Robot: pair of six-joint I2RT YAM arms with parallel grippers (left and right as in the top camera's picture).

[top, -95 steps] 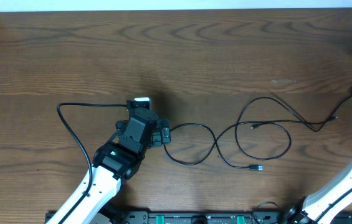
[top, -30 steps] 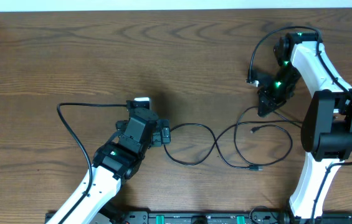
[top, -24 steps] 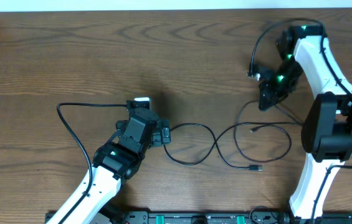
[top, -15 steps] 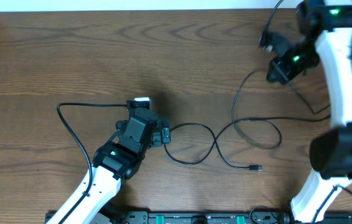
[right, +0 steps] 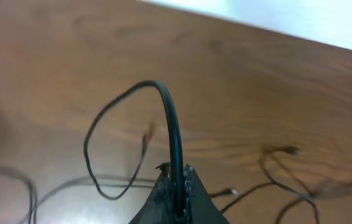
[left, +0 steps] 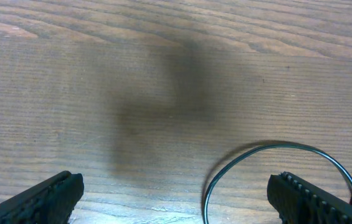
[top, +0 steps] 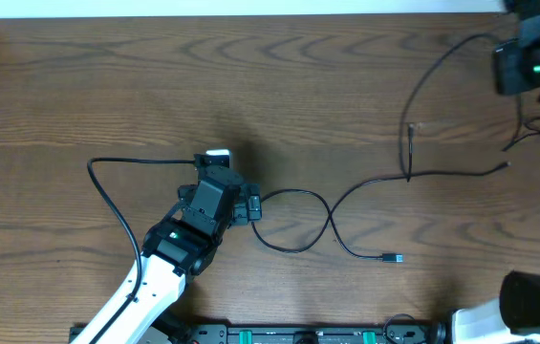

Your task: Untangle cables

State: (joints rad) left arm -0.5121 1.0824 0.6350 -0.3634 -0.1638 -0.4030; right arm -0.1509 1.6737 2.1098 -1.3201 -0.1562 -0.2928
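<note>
A thin black cable point(top: 293, 194) lies on the table's middle, curling from my left gripper point(top: 247, 206) into an S that ends in a small plug point(top: 396, 258). Another strand point(top: 456, 173) runs right from the crossing. My right gripper point(top: 523, 67) is high at the far right, shut on a black cable point(right: 174, 137) that arcs up and hangs down with its end loose point(top: 410, 134). In the left wrist view my left gripper point(left: 176, 200) is open, fingers point(left: 51, 196) wide apart well above the wood, with a cable loop point(left: 275, 148) lying between them, untouched.
More thin black cable ends point(top: 537, 129) lie by the right edge, also seen as cable ends point(right: 281, 165) under the right wrist. The left arm's own thicker wire point(top: 107, 196) loops to its left. The table's back edge point(top: 250, 13) runs along the top.
The right gripper has risen and swung to the far right corner with its cable. The loops in the middle right have been pulled out into straighter strands. The left arm has not moved.
</note>
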